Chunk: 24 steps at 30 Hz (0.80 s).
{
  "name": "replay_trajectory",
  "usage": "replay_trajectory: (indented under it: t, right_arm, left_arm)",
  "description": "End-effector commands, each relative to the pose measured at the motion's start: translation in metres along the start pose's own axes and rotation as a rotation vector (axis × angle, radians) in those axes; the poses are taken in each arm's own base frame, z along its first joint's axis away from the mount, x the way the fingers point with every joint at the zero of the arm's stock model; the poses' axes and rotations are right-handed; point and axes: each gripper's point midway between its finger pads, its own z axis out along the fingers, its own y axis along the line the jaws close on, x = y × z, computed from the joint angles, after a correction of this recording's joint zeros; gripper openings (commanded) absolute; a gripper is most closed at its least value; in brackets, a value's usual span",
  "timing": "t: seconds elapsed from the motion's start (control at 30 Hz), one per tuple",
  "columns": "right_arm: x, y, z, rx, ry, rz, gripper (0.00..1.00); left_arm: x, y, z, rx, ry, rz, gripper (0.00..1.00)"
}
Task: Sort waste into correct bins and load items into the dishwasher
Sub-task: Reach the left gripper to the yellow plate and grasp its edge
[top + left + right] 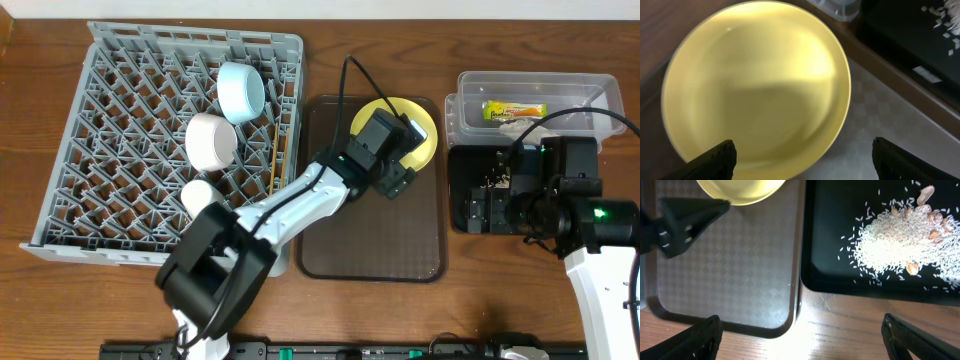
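The yellow plate (428, 142) lies at the far end of the brown serving tray (370, 250). My left gripper (395, 160) is open and empty just above it. In the left wrist view the fingers (803, 144) straddle the rim of the plate (755, 85). My right gripper (490, 205) is open and empty over the black tray (458, 190). In the right wrist view the fingers (801, 319) hang over bare table, near rice scraps (895, 245) in the black tray (825, 275). The clear tub (590, 85) holds the wrapper (514, 110) and paper scrap (522, 127).
The grey dish rack (120, 170) at left holds the light blue bowl (241, 92), pink-white bowl (210, 140), white cup (200, 197) and chopsticks (277, 160). The brown tray (725, 280) and black tray sit edge to edge.
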Motion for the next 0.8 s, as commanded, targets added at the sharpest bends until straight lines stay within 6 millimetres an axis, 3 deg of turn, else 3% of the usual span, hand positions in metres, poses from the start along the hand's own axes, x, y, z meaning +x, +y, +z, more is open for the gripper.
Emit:
replay_trajectory:
  t: [0.0, 0.23, 0.4, 0.47, 0.5, 0.63, 0.77]
  right_arm:
    - [-0.001, -0.002, -0.005, 0.006, -0.002, 0.017, 0.99]
    - [0.0, -0.002, -0.005, 0.006, 0.003, 0.018, 0.99]
    - [0.0, -0.002, -0.005, 0.006, 0.003, 0.018, 0.99]
    - [0.0, -0.002, -0.005, 0.006, 0.003, 0.018, 0.99]
    - [0.0, -0.002, -0.005, 0.006, 0.002, 0.018, 0.99]
    - [0.0, -0.002, -0.005, 0.006, 0.002, 0.018, 0.99]
    - [-0.001, -0.002, -0.005, 0.006, -0.001, 0.017, 0.99]
  left_arm:
    - [-0.008, 0.001, 0.019, 0.005, -0.031, 0.022, 0.87]
    - [0.016, -0.001, 0.047, 0.012, 0.022, 0.018, 0.86]
    - [0.038, -0.004, 0.054, 0.023, 0.093, 0.015, 0.81]
    - [0.044, -0.005, 0.053, 0.027, 0.119, 0.013, 0.76]
    - [0.052, -0.006, 0.052, 0.031, 0.153, 0.011, 0.67]
    - [0.079, -0.01, 0.046, 0.043, 0.267, -0.026, 0.49]
    - [0.104, -0.014, 0.038, 0.037, 0.377, -0.138, 0.41]
